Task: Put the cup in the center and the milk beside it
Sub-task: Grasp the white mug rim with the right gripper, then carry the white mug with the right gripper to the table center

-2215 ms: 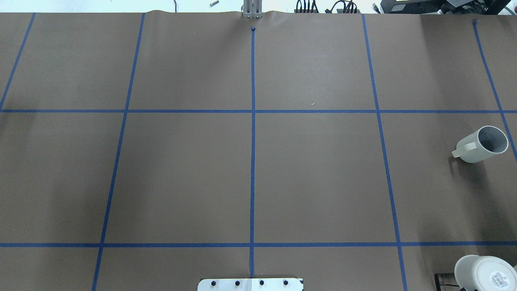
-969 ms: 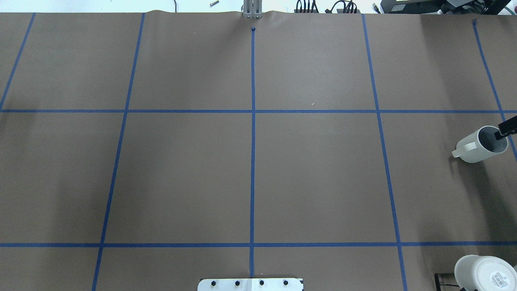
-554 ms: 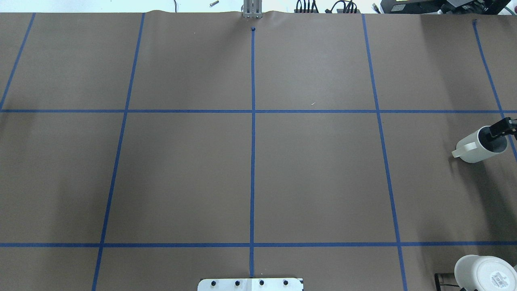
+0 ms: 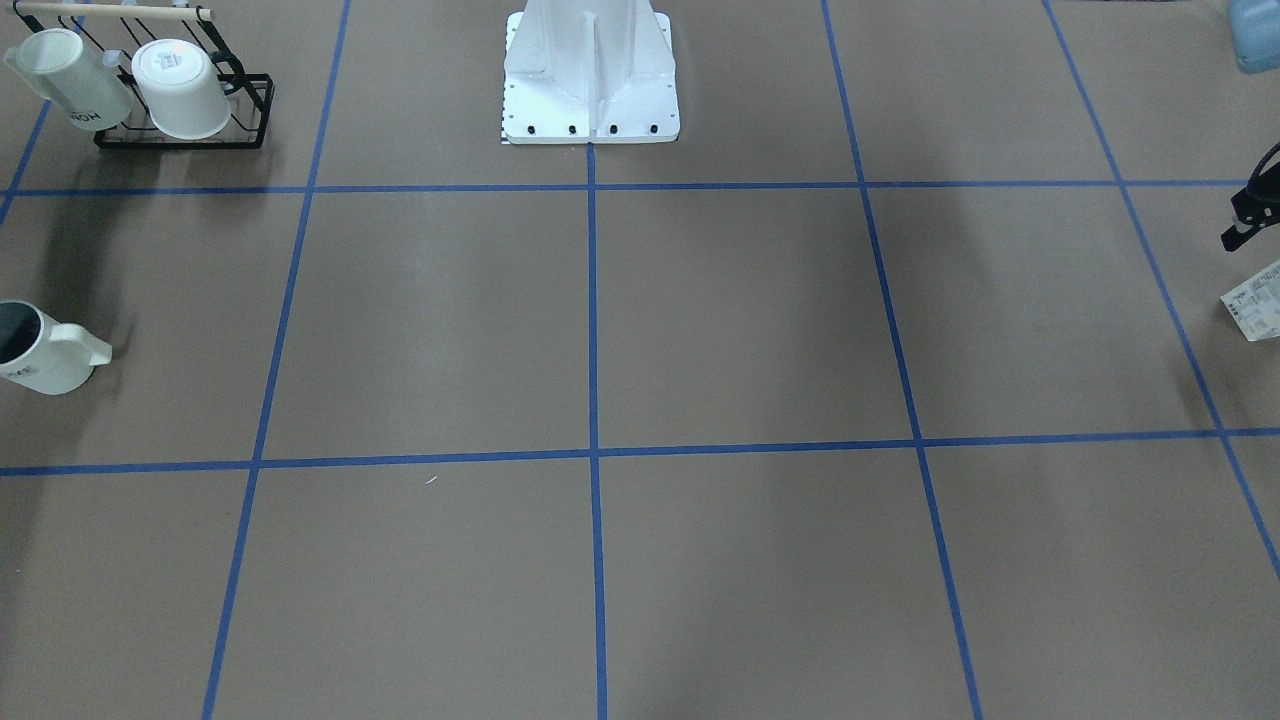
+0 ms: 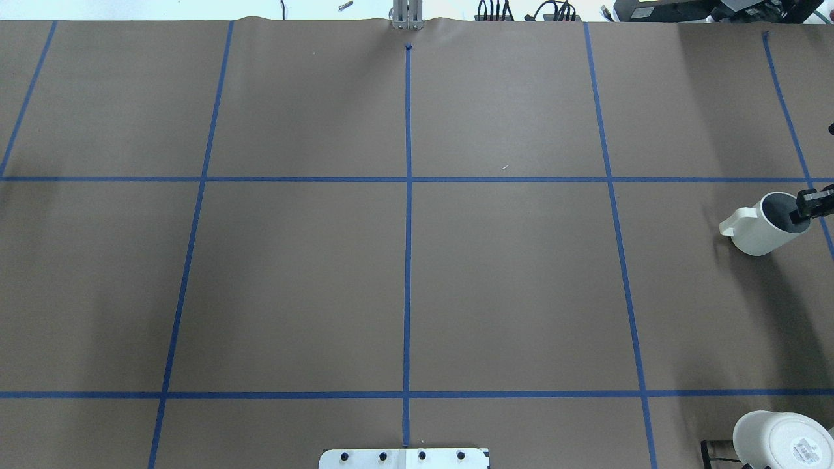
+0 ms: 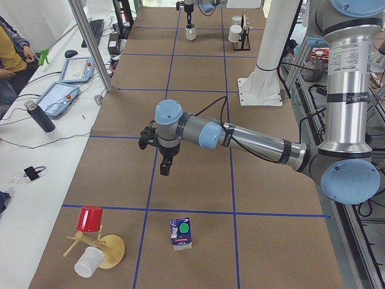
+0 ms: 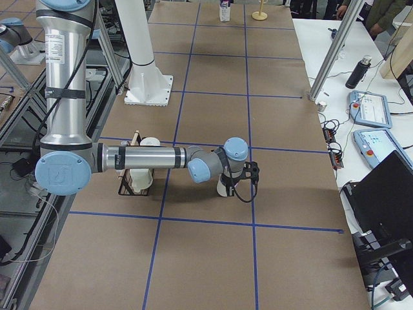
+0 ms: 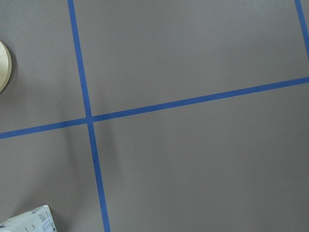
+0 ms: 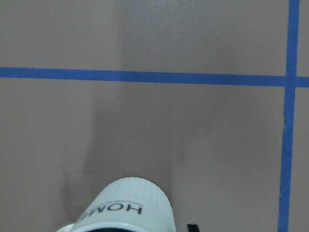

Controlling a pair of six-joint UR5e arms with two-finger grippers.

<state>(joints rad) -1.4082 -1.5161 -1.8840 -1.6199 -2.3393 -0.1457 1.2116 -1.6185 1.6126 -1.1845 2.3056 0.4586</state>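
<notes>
The cup (image 5: pixel 759 228) is a white mug with a dark grey inside, at the table's right edge, handle towards the centre. It also shows in the front view (image 4: pixel 35 352) and, with "HOME" lettering, in the right wrist view (image 9: pixel 128 210). My right gripper (image 5: pixel 809 205) grips its rim, one finger inside the mug. The milk (image 6: pixel 181 233) stands upright at the table's left end, with only its corner in the front view (image 4: pixel 1258 312) and the left wrist view (image 8: pixel 29 222). My left gripper (image 6: pixel 165 164) hangs above the table short of the carton; it is open.
A black wire rack (image 4: pixel 180 135) with two white mugs stands near the robot's right side, and also shows in the overhead view (image 5: pixel 720 449). A wooden stand (image 6: pixel 99 247) with a red cup is beyond the milk. The robot's base plate (image 5: pixel 404 458) is at the near edge.
My right gripper came in from the right edge and closed on the cup's rim. The cup has since shifted left and a little away from the robot.
</notes>
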